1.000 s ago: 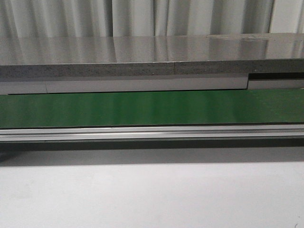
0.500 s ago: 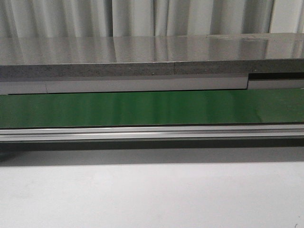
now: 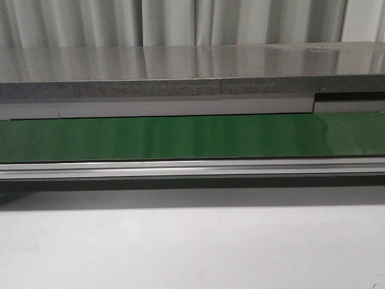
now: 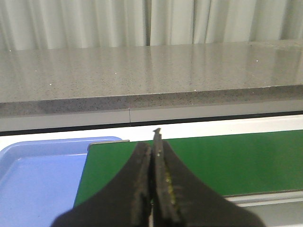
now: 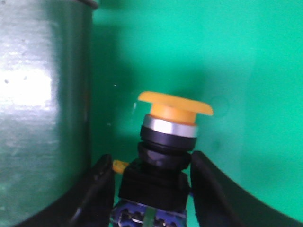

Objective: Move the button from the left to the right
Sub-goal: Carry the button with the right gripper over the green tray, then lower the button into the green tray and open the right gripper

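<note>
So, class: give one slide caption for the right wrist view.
Right gripper straddling the yellow-capped button over green.
</note>
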